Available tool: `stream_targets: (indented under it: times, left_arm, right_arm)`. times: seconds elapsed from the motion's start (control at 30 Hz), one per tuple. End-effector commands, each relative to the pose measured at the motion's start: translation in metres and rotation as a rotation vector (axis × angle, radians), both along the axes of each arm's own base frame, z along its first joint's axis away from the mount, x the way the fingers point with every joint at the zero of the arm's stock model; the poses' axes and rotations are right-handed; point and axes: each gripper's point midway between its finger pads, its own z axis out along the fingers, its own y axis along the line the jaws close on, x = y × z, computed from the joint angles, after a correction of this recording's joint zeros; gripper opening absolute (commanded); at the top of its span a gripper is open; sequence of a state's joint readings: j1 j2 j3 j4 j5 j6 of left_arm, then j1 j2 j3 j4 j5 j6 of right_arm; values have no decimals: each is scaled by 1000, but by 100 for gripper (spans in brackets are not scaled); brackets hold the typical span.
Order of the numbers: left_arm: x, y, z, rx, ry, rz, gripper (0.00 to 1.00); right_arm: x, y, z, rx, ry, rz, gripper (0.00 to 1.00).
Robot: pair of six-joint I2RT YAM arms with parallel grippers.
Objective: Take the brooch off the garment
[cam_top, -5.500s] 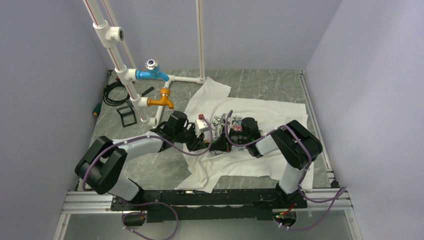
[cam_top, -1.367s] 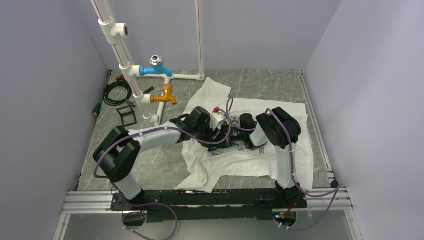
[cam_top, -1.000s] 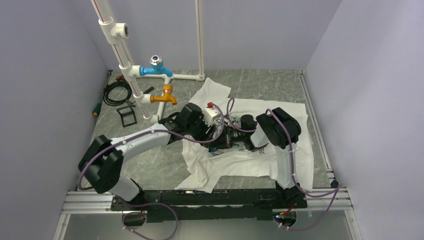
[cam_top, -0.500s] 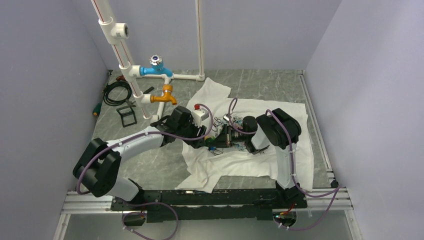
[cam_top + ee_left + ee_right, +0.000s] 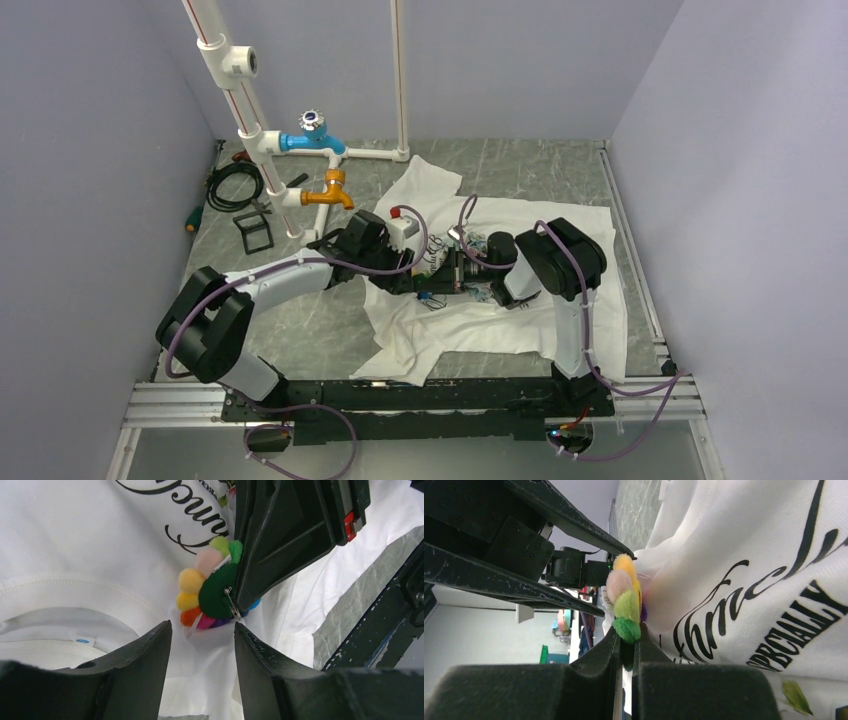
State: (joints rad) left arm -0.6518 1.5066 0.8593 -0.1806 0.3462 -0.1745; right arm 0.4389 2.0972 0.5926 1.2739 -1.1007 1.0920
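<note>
Now | right tool pinching fuzzy pom-pom brooch, apparently felt-backed | left tool agape | soft white garment bunched

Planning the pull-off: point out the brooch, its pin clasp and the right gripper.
brooch (image 5: 216, 592), left wrist view, on its green back disc.
pin clasp (image 5: 230, 603), left wrist view, on the metal bar's middle.
right gripper (image 5: 627, 652), right wrist view, midway between fingertips shut on the brooch.

The right hand walls one side of the brooch; the left hand faces its free side.
</note>
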Motion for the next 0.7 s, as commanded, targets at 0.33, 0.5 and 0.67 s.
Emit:
stream_targets:
  times: [0.33, 0.5, 0.67]
  left_arm:
    - [12, -21, 20, -112, 8, -24, 53]
    - [13, -23, 18, -113, 22, -20, 52]
    - [13, -25, 18, -125, 28, -25, 53]
  right_arm:
    - [1, 1, 22, 44, -163, 7, 0]
    - [0, 3, 24, 51, -172, 16, 0]
    - [0, 3, 22, 47, -171, 16, 0]
